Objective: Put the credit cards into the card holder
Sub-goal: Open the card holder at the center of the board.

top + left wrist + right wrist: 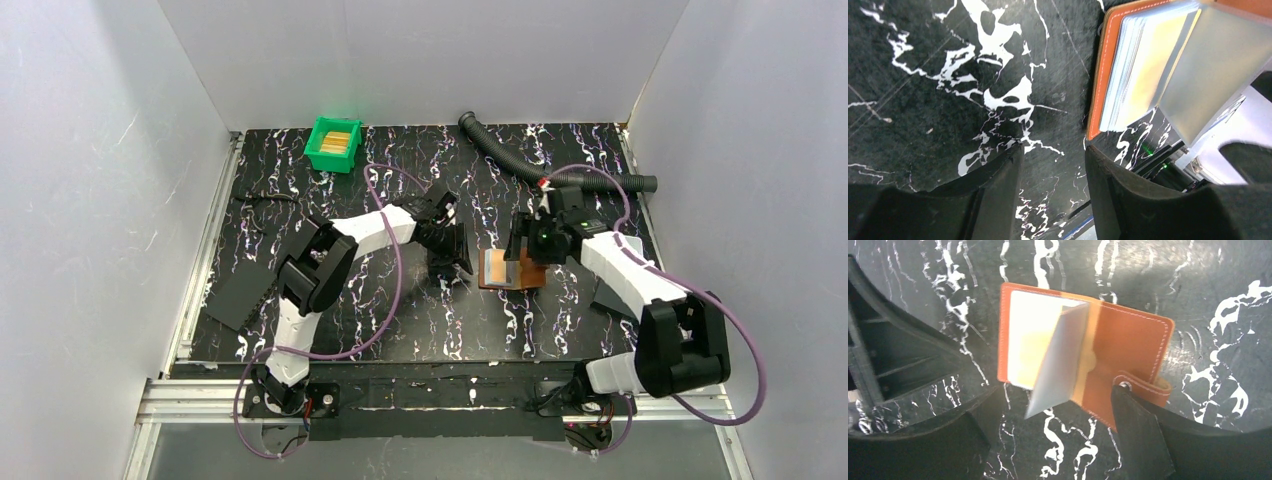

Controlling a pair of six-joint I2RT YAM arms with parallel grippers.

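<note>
From above, the card holder (508,270) lay open mid-table, and the credit cards (337,141) sat in the green bin (330,160) at the back left. Left wrist: the left gripper (1053,185) was spread and empty, card holder just beside it. Right wrist: the right gripper (1048,410) was spread wide, above the card holder.

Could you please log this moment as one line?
card holder open; left tool open, empty; right tool open, above card holder; credit cards in green bin
</note>
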